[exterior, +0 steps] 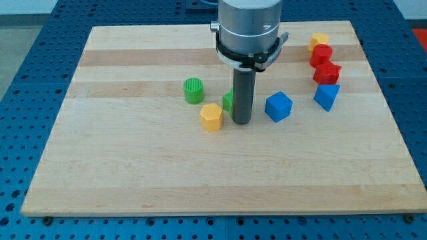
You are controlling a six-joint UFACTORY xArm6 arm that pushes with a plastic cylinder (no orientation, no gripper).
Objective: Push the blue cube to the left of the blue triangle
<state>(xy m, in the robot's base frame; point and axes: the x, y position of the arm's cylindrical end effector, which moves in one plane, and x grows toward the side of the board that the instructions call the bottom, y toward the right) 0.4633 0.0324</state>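
- Standing over the middle of the wooden surface (133,180), the arm's dark rod came straight down, and my tip (241,123) rested on the wood.
- No end effector was fitted, only the plain rod, so there was nothing to be clenched or released.
- The blue cube (279,106) sat just to the view's right of the tip, close beside it; I could not tell whether they touched.
- The blue triangle (326,96) lay further to the view's right, apart from the cube and slightly nearer the view's top.
- A green block (228,101) peeked out from behind the rod on the view's left, its shape mostly hidden.
- A yellow block (211,117), roughly hexagonal, lay near the tip on the view's left.
- A green cylinder (193,90) stood beyond that, toward the view's upper left.
- Near the view's top right, a yellow block (319,40) and two red blocks (321,55) (327,72) ran in a tight column above the triangle.
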